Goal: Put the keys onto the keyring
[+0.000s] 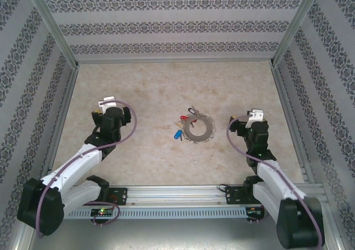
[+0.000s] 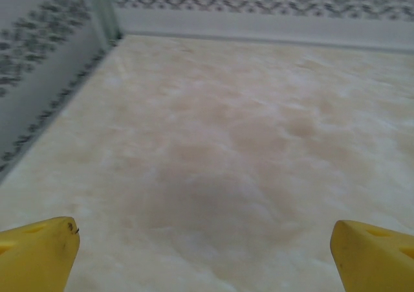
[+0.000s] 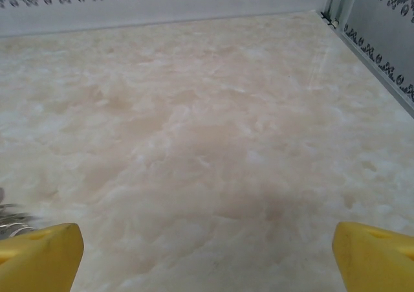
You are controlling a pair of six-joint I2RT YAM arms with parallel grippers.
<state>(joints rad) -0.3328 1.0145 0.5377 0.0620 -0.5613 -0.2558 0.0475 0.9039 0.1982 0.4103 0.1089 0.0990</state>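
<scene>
Judging task unstarted: I see left gripper (image 2: pixel 204 256), right gripper (image 3: pixel 207 256) parted, empty, flanking keyring (image 1: pixel 198 128); keys (image 1: pixel 178 133) just left of it. Next: reach inward, pinch one key.

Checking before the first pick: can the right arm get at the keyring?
Probably yes: the keyring lies on open table beside the right arm, nothing between them, and its fingers are spread.
</scene>
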